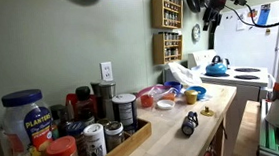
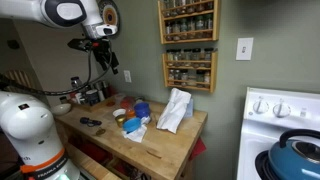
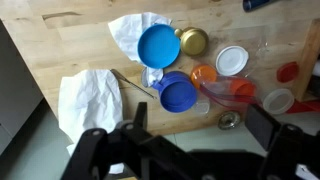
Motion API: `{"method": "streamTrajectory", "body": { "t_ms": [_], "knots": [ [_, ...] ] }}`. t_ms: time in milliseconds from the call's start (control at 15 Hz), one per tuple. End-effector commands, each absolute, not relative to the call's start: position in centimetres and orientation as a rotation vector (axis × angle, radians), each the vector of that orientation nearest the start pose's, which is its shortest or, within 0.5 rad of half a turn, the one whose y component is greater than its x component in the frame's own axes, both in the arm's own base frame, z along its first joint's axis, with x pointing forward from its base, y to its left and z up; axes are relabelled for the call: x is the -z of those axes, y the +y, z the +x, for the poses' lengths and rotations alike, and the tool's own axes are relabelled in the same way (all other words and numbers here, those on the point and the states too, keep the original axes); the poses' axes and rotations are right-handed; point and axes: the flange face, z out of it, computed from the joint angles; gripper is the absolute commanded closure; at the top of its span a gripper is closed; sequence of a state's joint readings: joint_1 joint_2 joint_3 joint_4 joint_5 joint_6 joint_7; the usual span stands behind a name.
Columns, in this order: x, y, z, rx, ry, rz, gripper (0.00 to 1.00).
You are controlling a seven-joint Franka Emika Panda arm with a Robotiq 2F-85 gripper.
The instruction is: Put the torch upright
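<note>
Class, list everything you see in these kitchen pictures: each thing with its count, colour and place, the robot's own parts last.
small black cylindrical torch: one, black, lying on the wooden counter
small yellow object: one, yellow, beside the torch
round blue plastic cups: two, blue, mid-counter
crumpled white wrappings: two, white, next to the blue cups
gold metal cup: one, gold, beside a blue cup
lidded spice jars: several, mixed colours, wooden tray at the counter's end
wooden wall spice racks: two, brown, above the counter
blue kettle: one, blue, on the white stove
black Robotiq gripper: one, open, high above the counter
</note>
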State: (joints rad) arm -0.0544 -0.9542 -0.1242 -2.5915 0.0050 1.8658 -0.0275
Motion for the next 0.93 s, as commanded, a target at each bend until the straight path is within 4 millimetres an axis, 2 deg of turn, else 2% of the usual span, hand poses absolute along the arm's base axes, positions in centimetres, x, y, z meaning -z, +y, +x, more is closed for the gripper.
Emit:
{"method": "streamTrajectory", "body": {
  "t_ms": [0, 667, 867],
  "knots": [
    [-55.4, -5.8, 28.4, 0.353, 0.169, -3.028, 0.0],
    [-55.4, -5.8, 28.4, 0.353, 0.169, -3.028, 0.0],
    [-54.6, -3.4, 30.7, 0.375, 0.18, -2.967, 0.0]
  ]
}}
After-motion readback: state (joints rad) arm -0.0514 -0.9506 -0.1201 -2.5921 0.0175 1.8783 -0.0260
